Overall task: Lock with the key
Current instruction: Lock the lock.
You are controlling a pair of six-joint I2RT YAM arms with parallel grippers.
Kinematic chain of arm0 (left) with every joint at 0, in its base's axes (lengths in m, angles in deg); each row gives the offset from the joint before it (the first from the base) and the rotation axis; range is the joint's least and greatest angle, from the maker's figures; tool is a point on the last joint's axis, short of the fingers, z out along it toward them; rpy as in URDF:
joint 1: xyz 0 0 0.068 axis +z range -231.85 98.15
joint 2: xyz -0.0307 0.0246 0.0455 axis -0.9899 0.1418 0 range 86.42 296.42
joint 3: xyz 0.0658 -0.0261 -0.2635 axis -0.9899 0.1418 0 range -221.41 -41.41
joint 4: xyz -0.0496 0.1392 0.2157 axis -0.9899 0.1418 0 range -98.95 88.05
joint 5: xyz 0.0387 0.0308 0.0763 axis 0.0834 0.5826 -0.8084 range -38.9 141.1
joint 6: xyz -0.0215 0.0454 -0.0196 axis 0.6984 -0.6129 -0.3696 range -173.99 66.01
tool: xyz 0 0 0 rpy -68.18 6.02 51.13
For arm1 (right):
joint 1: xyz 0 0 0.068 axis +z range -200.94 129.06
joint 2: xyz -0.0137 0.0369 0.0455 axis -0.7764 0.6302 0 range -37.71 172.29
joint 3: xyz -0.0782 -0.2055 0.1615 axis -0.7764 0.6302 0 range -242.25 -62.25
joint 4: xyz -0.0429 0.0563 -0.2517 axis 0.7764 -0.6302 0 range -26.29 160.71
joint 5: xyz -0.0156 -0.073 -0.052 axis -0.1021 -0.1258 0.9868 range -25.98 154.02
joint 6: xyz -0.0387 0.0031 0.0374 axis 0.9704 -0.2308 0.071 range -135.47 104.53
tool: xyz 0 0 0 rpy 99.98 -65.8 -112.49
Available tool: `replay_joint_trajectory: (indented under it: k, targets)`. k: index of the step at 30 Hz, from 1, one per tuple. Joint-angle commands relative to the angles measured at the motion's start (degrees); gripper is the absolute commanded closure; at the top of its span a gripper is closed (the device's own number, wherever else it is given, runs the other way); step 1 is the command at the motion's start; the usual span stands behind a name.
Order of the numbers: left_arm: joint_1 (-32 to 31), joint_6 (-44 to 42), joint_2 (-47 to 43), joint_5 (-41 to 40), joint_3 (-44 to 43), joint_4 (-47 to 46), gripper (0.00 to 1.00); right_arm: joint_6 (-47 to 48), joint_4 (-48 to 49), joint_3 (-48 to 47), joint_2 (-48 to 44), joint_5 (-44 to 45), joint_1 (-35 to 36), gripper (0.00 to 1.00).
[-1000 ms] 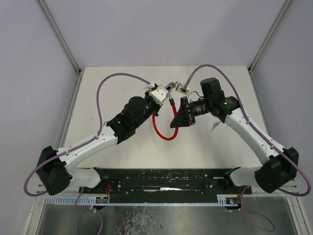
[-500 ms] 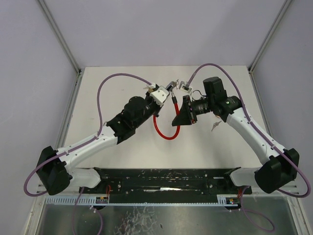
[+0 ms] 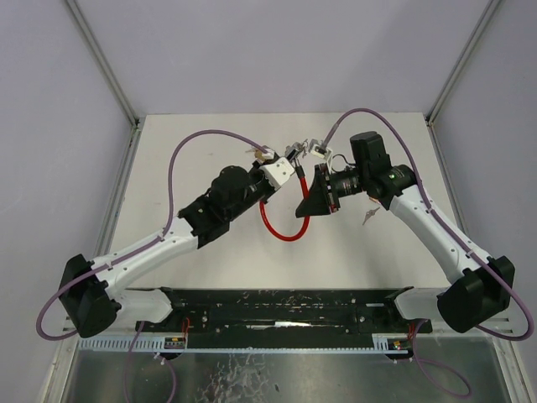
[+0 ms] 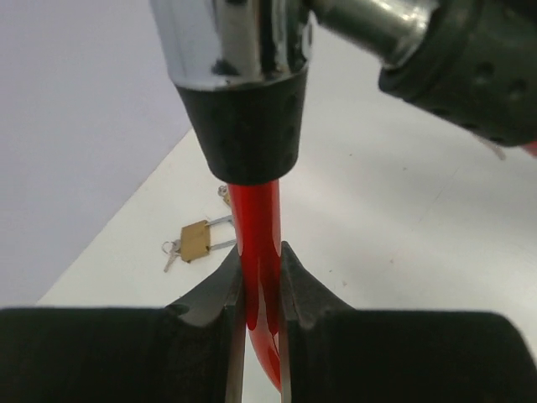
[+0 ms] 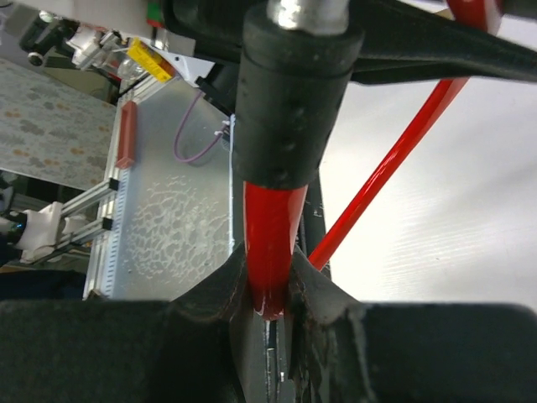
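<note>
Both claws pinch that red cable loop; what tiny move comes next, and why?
Probably the right gripper presses its black-sleeved end of the red cable into the chrome lock head above the left gripper: both clamp the cable, and the ends sit close but not clearly seated.

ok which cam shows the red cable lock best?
Top external: the red cable lock shows as a whole loop. Left wrist and right wrist each give only a red stretch clamped below a black-sleeved end.
</note>
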Motion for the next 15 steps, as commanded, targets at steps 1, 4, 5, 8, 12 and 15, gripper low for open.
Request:
replay_joint_trajectory:
  k: [1,4,5,8,12,15]
  targets:
    - [-1.0,-17.0,-1.9,3.4,-3.4,5.9,1.00,-4.9,6.4,-0.5,-1.4,-8.5,-0.6,1.00]
    - [-1.0,-24.3,-2.5,3.3,-4.4,9.8,1.00,-10.1,11.7,0.9,-2.2,-13.1,-1.1,1.00]
    - [-1.0,-26.3,-2.6,3.1,-4.8,10.9,1.00,-11.9,13.4,1.4,-2.4,-14.6,-1.1,1.00]
    - [-0.9,-31.1,-2.7,1.0,-6.1,13.0,1.00,-17.4,18.5,3.4,-3.3,-17.1,-1.1,1.00]
    - [-0.6,-36.6,-3.1,-0.8,-6.3,11.9,1.00,-29.0,28.4,6.5,-4.1,-19.6,-0.9,1.00]
    - [-0.5,-41.0,-3.2,-0.7,-5.3,9.2,1.00,-30.7,26.7,6.1,-3.8,-20.1,0.8,1.00]
